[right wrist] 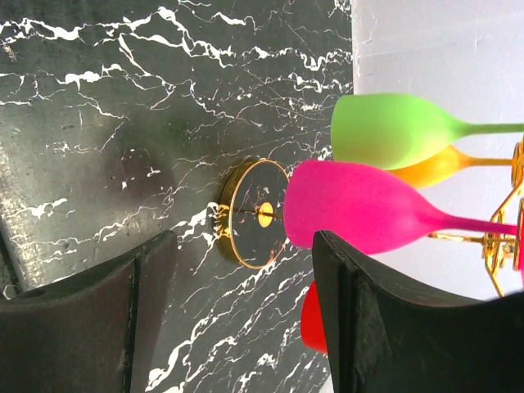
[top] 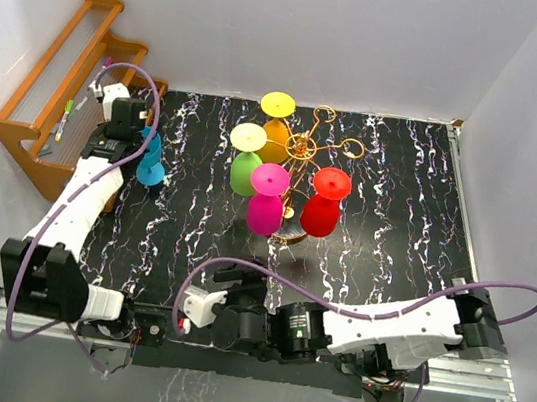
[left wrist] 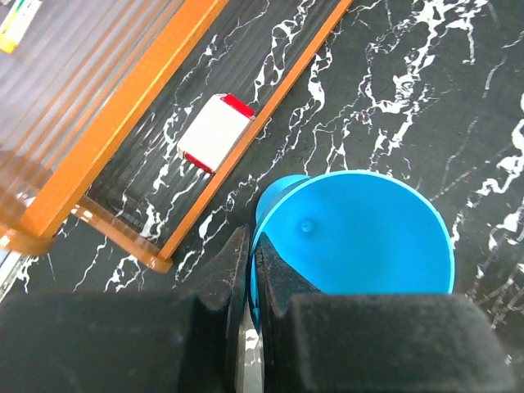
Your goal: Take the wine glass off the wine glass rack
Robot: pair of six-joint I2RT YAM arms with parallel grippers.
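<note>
Left tool point(left wrist: 251, 246) pinches the matte blue wine glass point(left wrist: 368, 237) by its edge; right tool point(right wrist: 241, 262) stands open, empty.

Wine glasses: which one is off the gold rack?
The blue wine glass, clamped in the left tool beside the wooden shelf. The orange glass, green glass, pink glass and red glass hang upside down on the wine glass rack.

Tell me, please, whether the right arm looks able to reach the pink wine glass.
Probably yes: the open right gripper faces the pink wine glass with nothing between them, though the green wine glass hangs close beside.
</note>
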